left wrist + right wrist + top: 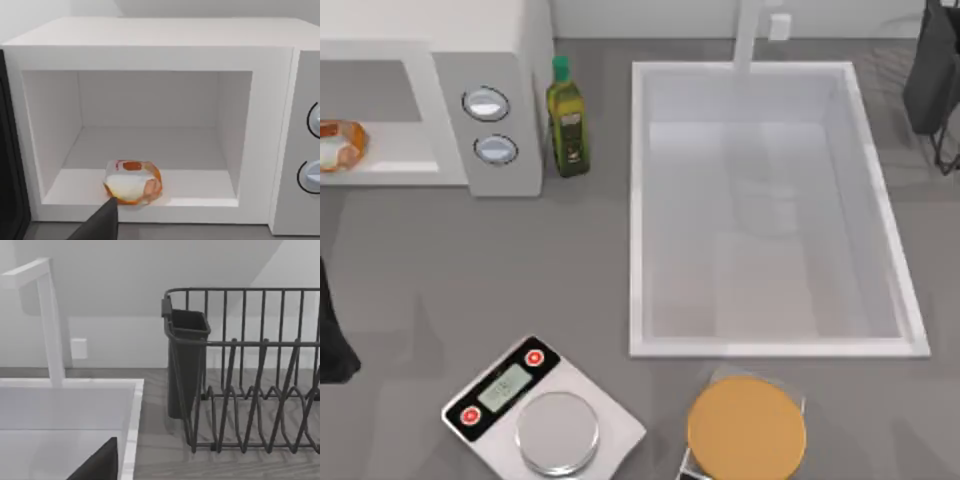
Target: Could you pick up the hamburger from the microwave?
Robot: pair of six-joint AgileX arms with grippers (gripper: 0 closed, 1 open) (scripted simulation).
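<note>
Burger sits in the microwave cavity, on the floor near the front lip, toward the cavity's left side as the left wrist cam sees it. In top view it's at the far left edge of frame, microwave at table's back left. Door is open: its dark edge shows beside the opening in the wrist cam.

Progress, as a judgement: nothing grabbed yet. Left arm is lined up in front of the opening, one dark finger just short of the burger, not touching as far as I can see. Can't tell if its fingers are apart or together; same for the right, where only a dark finger tip shows. Left to do: reach in, close on the burger, lift it out past the lip w/o scraping the cavity walls. Burger looks soft and rounded, so prob needs a gentle squeeze.

Right arm is parked toward the back right, facing the rack and its dark cup.

Surface: grey counter. Sink w/ white tap fills the middle-right. Oil bottle stands just beside the microwave's dial panel. Scale at front, orange disc near it to the right. Pale wall behind w/ a small outlet.
</note>
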